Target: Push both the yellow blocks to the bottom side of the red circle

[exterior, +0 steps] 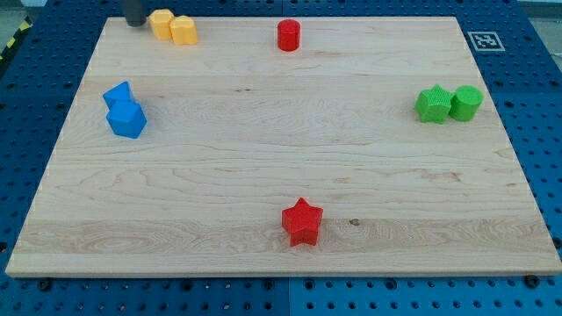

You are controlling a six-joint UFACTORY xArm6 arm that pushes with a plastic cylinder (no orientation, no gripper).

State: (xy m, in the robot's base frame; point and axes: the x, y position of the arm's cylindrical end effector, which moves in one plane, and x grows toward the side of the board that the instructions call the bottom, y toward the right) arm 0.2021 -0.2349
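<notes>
Two yellow blocks touch each other at the view's top left: one (162,22) on the left and one (183,31) on the right, the left one roughly hexagonal, the right one roughly heart-shaped. The red circle, a short red cylinder (289,35), stands at the top centre, well to the right of them. My tip (134,23) is a dark rod end at the top edge, just left of the left yellow block, close to it or touching it.
Two blue blocks (126,111) sit together at the left. A green star (433,104) and a green cylinder (466,103) sit together at the right. A red star (303,221) lies at the bottom centre. The wooden board (263,140) lies on a blue pegboard.
</notes>
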